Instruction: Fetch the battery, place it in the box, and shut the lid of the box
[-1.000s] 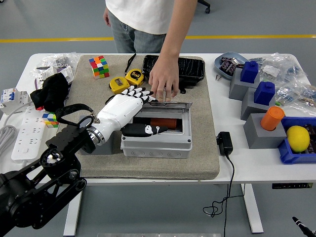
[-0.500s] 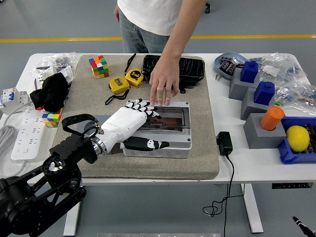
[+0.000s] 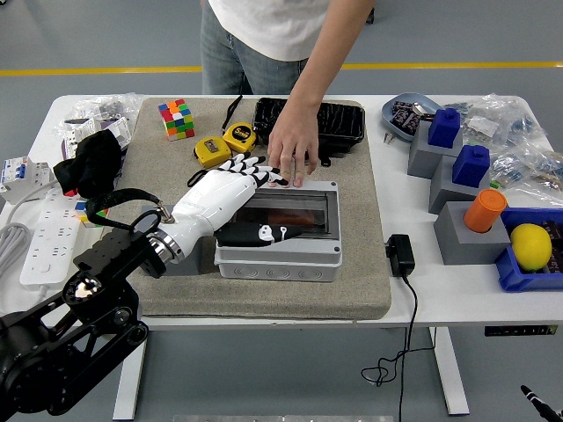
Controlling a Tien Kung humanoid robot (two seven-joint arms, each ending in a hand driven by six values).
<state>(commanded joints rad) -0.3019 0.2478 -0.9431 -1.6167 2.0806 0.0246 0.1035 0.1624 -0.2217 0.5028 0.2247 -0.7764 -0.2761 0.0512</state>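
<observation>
The grey box [image 3: 277, 260] sits on the tan mat with its dark see-through lid [image 3: 303, 207] lying flat and shut. Through the lid a reddish battery [image 3: 295, 204] shows only dimly. My left hand [image 3: 264, 200] lies across the lid's left part, white with black fingertips. Its fingers [image 3: 251, 167] are spread at the box's far-left corner, its thumb rests on the lid, and it holds nothing. A person's hand [image 3: 292, 151] reaches from the far side, fingertips touching the box's far edge.
Two yellow tape measures [image 3: 212, 149], a colour cube [image 3: 177, 118] and a black tray [image 3: 310, 120] lie behind the box. A black power adapter [image 3: 399, 253] sits right of the mat. Grey blocks with blue caps [image 3: 444, 141] and a blue bin with a lemon [image 3: 530, 246] stand at the right.
The lid went from propped open to flat and shut under my left hand. My hand then shifted slightly toward the box's far-left corner. The person's hand stayed at the far edge.
</observation>
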